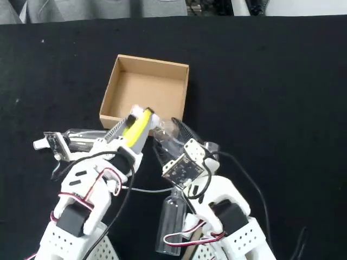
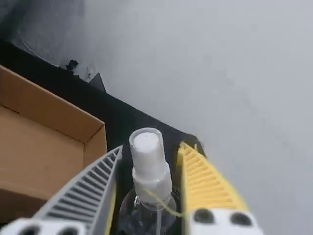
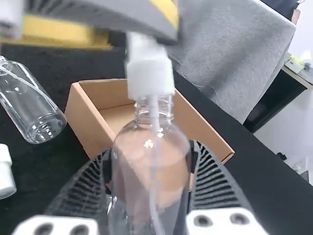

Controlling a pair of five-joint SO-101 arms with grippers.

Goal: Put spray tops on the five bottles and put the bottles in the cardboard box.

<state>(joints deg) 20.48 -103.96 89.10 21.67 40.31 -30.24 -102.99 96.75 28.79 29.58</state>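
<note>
Beside the box [image 1: 110,89], right jaws grip a clear bottle [image 3: 151,161], left jaws ajar around its white top [image 2: 149,164].

Robotics lab bench, not a home or a shop. Evidence:
- left arm [image 1: 81,206] and right arm [image 1: 230,208]: white printed shells, perforated bases, red and black wiring run bare along the links.
- table [image 1: 282,81] covered edge to edge in black cloth, like a staged backdrop.
- grey fabric [image 1: 81,8] hangs along the far edge. A cable tangle [image 1: 211,6] sits beside it, with a white wall [image 1: 303,6] further along.
- The right wrist view has dark furniture [image 3: 274,98] beyond the cloth, with small clutter on it.
- Props are generic: a plain cardboard box [image 1: 146,89] and loose clear bottles [image 1: 171,222] on the cloth.
</note>
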